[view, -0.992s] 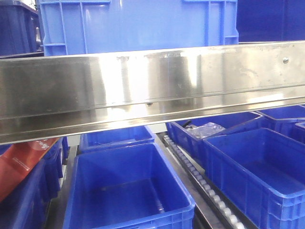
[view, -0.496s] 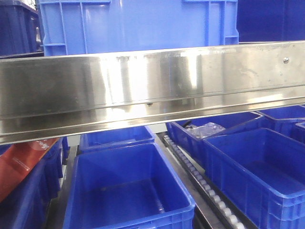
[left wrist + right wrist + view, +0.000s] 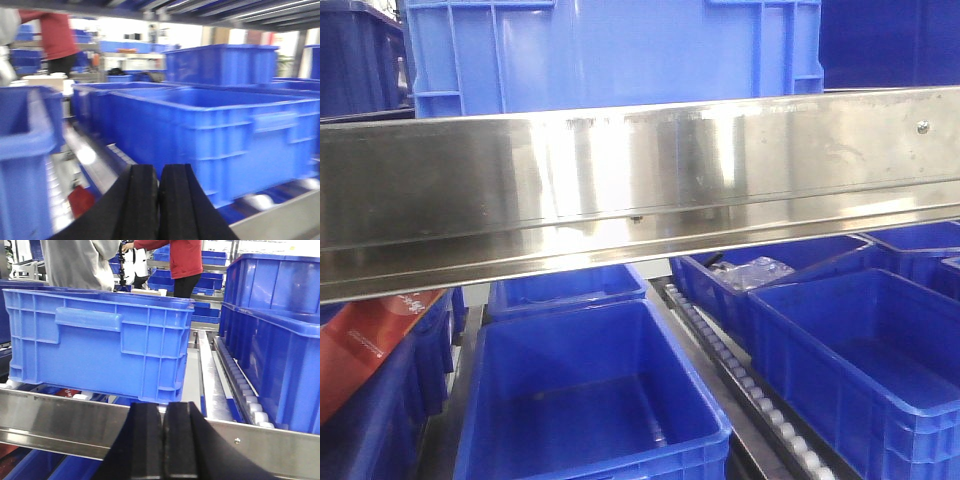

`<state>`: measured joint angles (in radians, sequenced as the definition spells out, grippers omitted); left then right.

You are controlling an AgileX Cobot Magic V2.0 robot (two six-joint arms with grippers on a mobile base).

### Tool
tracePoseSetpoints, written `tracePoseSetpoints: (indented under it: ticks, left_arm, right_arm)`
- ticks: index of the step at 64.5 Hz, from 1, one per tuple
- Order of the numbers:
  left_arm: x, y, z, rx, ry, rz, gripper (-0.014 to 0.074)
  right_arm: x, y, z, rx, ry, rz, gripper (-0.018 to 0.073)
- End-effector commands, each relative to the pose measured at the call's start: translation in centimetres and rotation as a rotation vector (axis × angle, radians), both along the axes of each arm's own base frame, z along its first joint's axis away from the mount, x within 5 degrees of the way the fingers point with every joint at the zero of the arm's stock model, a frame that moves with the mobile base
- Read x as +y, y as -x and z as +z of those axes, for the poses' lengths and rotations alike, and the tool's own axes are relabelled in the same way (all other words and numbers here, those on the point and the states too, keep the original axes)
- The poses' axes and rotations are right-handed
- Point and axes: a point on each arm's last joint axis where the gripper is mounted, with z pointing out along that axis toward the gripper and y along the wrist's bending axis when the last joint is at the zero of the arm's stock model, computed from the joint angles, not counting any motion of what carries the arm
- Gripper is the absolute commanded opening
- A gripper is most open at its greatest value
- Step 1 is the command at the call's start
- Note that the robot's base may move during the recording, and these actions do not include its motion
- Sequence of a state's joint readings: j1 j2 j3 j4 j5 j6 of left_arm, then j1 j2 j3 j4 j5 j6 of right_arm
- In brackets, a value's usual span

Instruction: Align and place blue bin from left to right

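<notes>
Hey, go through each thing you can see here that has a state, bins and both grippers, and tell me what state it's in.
Light sky-blue ribbed plastic bin: upright on the upper shelf behind the steel rail, not gripped.
Left gripper: shut, holding nothing.
Right gripper: shut, holding nothing.
Royal-blue tub, lower centre: upright, open-topped, empty.
Royal-blue tub, lower right: upright, empty as far as visible.
</notes>
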<state>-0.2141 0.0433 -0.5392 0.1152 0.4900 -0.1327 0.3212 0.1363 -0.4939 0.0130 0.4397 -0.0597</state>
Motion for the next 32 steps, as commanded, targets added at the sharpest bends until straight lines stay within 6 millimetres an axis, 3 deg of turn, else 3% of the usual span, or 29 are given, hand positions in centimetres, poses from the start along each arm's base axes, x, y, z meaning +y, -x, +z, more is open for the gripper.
tracePoseSetpoints:
  ticks: [1, 27, 29, 32]
  left_arm:
    - [-0.1, -0.6, -1.4, 0.012, 0.003, 0.048, 0.0004]
    - [-0.2, -4.8, -13.2, 0.092, 0.063, 0.174, 0.0004]
    - [-0.2, -4.8, -12.9, 0.047, 0.076, 0.179, 0.0004]
    - [-0.2, -4.8, -13.5, 0.113, 0.074, 0.186, 0.0004]
  right_arm:
    - [-0.1, 0.1, 0.2, -0.03, 0.005, -0.005, -0.0088]
    - [-0.1, 0.1, 0.2, -0.033, 0.005, -0.005, -0.0088]
    - [-0.1, 0.1, 0.2, -0.033, 0.005, -0.005, -0.0088]
    - [-0.1, 0.1, 0.2, -0.033, 0.005, -0.005, -0.0088]
